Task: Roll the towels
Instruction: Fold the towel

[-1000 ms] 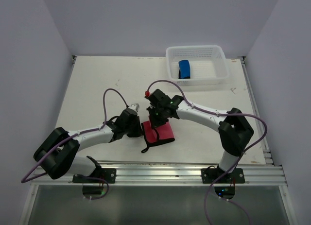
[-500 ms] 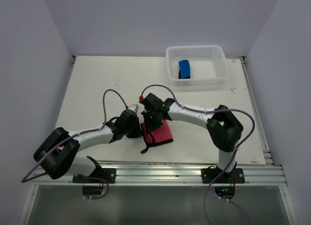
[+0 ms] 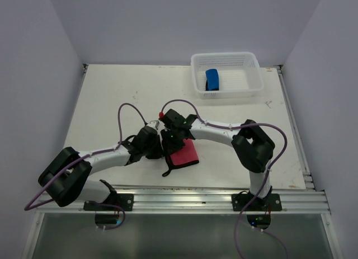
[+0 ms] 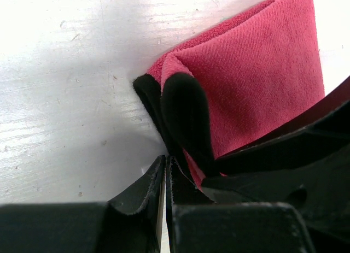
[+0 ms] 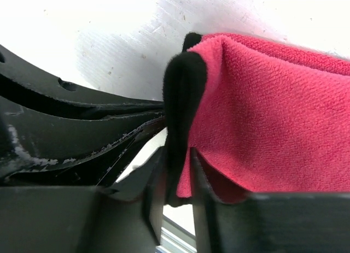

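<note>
Pincers of both arms meet, tip to tip, partway along one edge of the red towel [image 3: 185, 154]. Our left pincer [image 4: 165, 164] is shut, empty, against the towel's dark edging, jaws all but touching, with the folded cloth spreading ahead and to the right of its tips. Our right pincer [image 5: 176, 157] has a doubled fold of that edging standing between slightly parted jaws; we cannot tell whether they press it. Well beyond both pincers, the blue towel [image 3: 212, 79] lies rolled in the basket [image 3: 229, 93].
</note>
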Controlling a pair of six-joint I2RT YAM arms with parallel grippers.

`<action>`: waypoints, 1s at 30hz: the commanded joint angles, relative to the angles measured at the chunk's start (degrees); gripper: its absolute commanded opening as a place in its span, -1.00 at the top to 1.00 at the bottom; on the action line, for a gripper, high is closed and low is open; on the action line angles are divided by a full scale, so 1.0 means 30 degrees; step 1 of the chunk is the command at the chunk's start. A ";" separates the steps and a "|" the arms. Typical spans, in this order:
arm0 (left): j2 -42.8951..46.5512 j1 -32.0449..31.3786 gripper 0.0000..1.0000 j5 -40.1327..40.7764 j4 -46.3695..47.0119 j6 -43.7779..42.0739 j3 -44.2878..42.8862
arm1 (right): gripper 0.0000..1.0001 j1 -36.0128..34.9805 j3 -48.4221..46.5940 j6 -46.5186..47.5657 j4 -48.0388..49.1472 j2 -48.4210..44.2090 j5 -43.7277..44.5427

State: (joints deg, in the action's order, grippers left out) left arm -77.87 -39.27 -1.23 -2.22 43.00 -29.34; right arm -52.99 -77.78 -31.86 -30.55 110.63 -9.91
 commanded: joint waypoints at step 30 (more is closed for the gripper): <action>0.2666 -0.0095 0.82 0.3051 -0.5298 -0.1470 -0.6390 | 0.67 0.4158 0.1874 0.0716 -0.0600 -0.4125 0.1048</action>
State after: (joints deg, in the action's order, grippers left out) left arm -69.30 -39.42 7.51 -18.48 41.25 -44.91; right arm -40.73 -71.70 -31.44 -32.88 97.36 -6.81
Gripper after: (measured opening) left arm 0.086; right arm 0.166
